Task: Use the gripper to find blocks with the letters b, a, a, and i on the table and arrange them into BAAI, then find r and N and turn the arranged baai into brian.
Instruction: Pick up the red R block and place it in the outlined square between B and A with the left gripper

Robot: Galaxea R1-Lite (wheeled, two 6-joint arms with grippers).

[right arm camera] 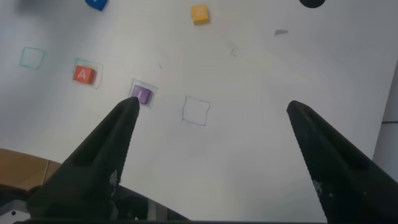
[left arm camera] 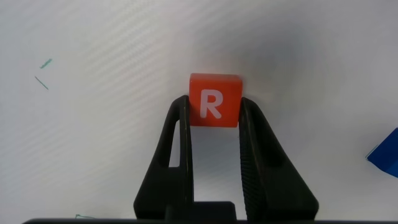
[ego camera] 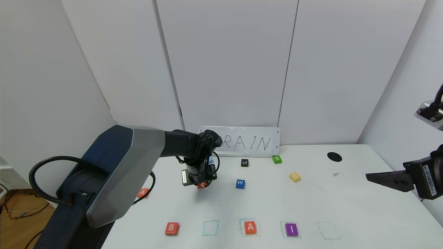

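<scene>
Left wrist view, left gripper (left arm camera: 214, 118) clamped on r (left arm camera: 214, 100), bare table (left arm camera: 93, 124) around, right gripper (right arm camera: 211, 134) spread.

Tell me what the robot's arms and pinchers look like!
The left arm has a dark blue and silver-grey shell with looping black cables. Its left gripper has black, ribbed fingers. The right gripper has pointed black fingers, and a white label sits on its wrist.

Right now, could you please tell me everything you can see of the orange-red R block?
The R block is a small, flat orange-red square with a white capital R on its top face, smooth and matte like painted wood or plastic. It lies flat on the white table, mid-table left of the blue W block. The left gripper is shut on it, one black finger against each side. In the head view the gripper mostly hides it.
</scene>
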